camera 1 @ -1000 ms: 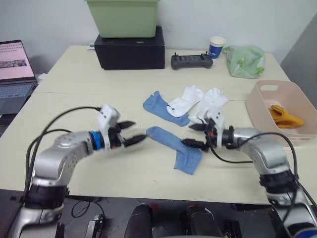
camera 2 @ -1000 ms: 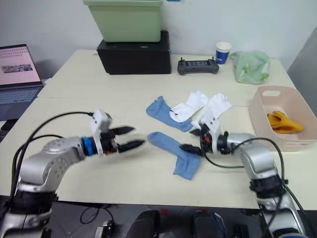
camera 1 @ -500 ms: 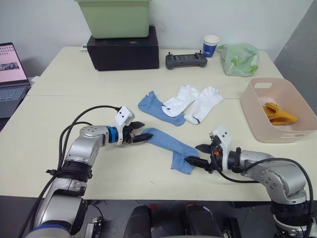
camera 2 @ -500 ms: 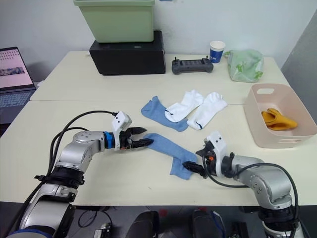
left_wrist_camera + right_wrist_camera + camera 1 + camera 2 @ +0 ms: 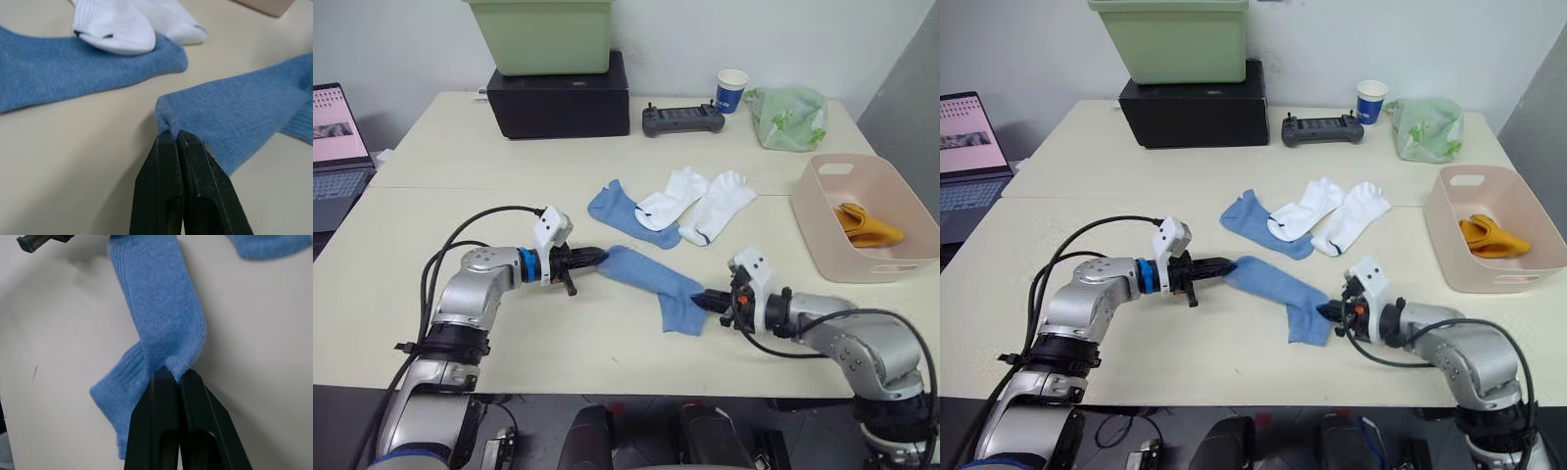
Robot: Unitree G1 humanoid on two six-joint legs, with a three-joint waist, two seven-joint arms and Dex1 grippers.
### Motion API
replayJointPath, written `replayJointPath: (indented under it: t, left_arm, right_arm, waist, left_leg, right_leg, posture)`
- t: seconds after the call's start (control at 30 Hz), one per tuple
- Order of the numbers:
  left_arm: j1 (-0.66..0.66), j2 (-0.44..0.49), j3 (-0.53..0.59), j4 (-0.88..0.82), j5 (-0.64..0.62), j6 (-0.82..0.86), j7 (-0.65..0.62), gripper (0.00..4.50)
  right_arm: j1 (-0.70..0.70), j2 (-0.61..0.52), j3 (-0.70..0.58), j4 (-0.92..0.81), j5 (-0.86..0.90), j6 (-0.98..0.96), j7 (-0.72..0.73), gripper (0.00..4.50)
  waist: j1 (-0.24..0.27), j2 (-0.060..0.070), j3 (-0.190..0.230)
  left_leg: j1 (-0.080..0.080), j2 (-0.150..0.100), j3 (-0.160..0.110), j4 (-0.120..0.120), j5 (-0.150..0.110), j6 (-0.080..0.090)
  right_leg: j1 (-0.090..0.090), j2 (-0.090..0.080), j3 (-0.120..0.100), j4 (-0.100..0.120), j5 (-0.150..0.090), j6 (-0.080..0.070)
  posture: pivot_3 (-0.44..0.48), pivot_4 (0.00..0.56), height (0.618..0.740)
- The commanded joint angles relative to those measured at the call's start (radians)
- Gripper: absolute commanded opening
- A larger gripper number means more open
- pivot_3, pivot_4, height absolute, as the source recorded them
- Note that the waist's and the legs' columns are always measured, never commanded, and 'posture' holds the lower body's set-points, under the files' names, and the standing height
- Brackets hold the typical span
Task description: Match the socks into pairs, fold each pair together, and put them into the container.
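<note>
I'm holding the L gripper point(image 5: 177, 134) w/ its jaws pressed together on one end of the near blue sock point(image 5: 651, 282); the left wrist view is showing fabric bunching right at the tips. The R gripper point(image 5: 172, 374) is doing the same, jaws clamped on the sock's edge close to its other end, where the cloth is kinking. So both arms are pinching one sock between them, and it's lying diagonally toward the front edge of the table point(image 5: 431, 215), roughly mid-width.

Moving outward: the second blue sock point(image 5: 626, 213) is lying just behind, toward the table's centre, w/ one white sock point(image 5: 674, 191) overlapping its end and the other white sock point(image 5: 722, 204) just beside that, to the right. The pink basin point(image 5: 822, 230) is sitting at the right edge and is holding the mustard-orange socks point(image 5: 868, 225), which look folded together.

Progress, as I'm judging it: one pair done and binned, two pairs left. The blue pair is in hand but not yet matched up — I'm still needing to lay this sock on its mate, fold, and carry to the basin. White pair untouched so far.
</note>
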Motion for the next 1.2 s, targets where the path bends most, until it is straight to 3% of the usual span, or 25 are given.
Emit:
replayJointPath:
  t: [0.03,0.2,0.3,0.43,0.57,0.67,0.83,1.13,1.2]
  left_arm:
    - [0.047,0.041,0.075,-0.117,-0.059,0.055,0.019,0.00]
    - [0.185,0.145,0.183,-0.383,-0.197,0.225,0.021,0.00]
    - [0.308,0.195,0.274,-0.551,-0.345,0.367,0.034,0.00]
    - [0.450,0.192,0.391,-0.710,-0.528,0.521,0.121,0.00]
    - [0.589,0.133,0.421,-0.810,-0.585,0.538,0.232,0.00]
    - [0.643,0.078,0.394,-0.830,-0.546,0.490,0.299,0.00]
    - [0.686,-0.061,0.272,-0.755,-0.357,0.306,0.423,0.00]
    - [0.654,-0.124,0.199,-0.662,-0.234,0.170,0.479,0.00]
    - [0.646,-0.132,0.198,-0.650,-0.235,0.160,0.482,0.00]
  right_arm:
    - [-0.055,-0.057,0.033,-0.009,0.031,-0.059,0.108,0.02]
    - [-0.146,-0.203,0.057,0.005,0.064,-0.135,0.315,0.02]
    - [-0.157,-0.298,0.047,-0.026,0.150,-0.120,0.452,0.02]
    - [-0.143,-0.394,0.053,-0.044,0.242,-0.097,0.584,0.02]
    - [-0.142,-0.427,0.124,0.004,0.182,-0.162,0.637,0.02]
    - [-0.172,-0.393,0.182,0.075,0.128,-0.204,0.640,0.02]
    - [-0.312,-0.259,0.380,0.375,-0.138,-0.424,0.647,0.02]
    - [-0.455,-0.079,0.422,0.683,-0.323,-0.626,0.642,0.02]
    - [-0.457,-0.062,0.406,0.695,-0.330,-0.637,0.641,0.47]
  waist:
    - [0.000,0.000,0.000]
    - [-0.002,-0.001,0.001]
    - [0.002,-0.001,0.001]
    - [0.004,-0.001,0.002]
    - [0.004,-0.001,0.001]
    - [0.004,-0.001,0.001]
    - [0.002,-0.001,0.001]
    - [0.006,-0.001,0.001]
    - [0.006,-0.001,0.001]
  left_leg:
    - [0.000,0.000,-0.001,0.000,0.000,0.000]
    - [0.000,0.001,-0.001,0.000,0.000,0.000]
    - [0.000,0.001,-0.002,-0.001,0.000,0.000]
    - [0.001,0.001,-0.004,-0.001,0.000,0.000]
    - [0.002,0.000,-0.005,0.000,0.000,0.000]
    - [0.002,0.000,-0.005,0.000,0.000,0.000]
    - [0.003,0.000,-0.003,0.000,0.000,0.000]
    - [0.002,0.000,-0.002,0.000,0.000,0.000]
    - [0.002,0.000,-0.002,0.000,0.000,0.000]
  right_leg:
    - [0.000,0.000,0.000,0.000,0.000,0.000]
    - [0.000,-0.002,0.000,0.000,0.000,0.000]
    - [0.001,-0.004,0.000,-0.001,0.000,0.000]
    - [0.001,-0.006,0.000,-0.002,0.000,0.000]
    - [0.003,-0.007,0.000,-0.002,0.000,0.000]
    - [0.003,-0.007,0.001,-0.002,0.000,0.000]
    - [0.003,-0.006,0.002,-0.002,0.000,0.000]
    - [0.002,-0.007,0.001,-0.002,0.000,0.000]
    - [0.003,-0.007,0.001,-0.002,0.000,0.000]
  posture:
    - [0.000,0.150,0.740]
    - [0.000,0.150,0.740]
    - [0.000,0.150,0.740]
    - [0.000,0.150,0.740]
    - [0.000,0.150,0.740]
    - [0.000,0.150,0.740]
    - [0.000,0.150,0.740]
    - [0.000,0.150,0.740]
    - [0.000,0.150,0.740]
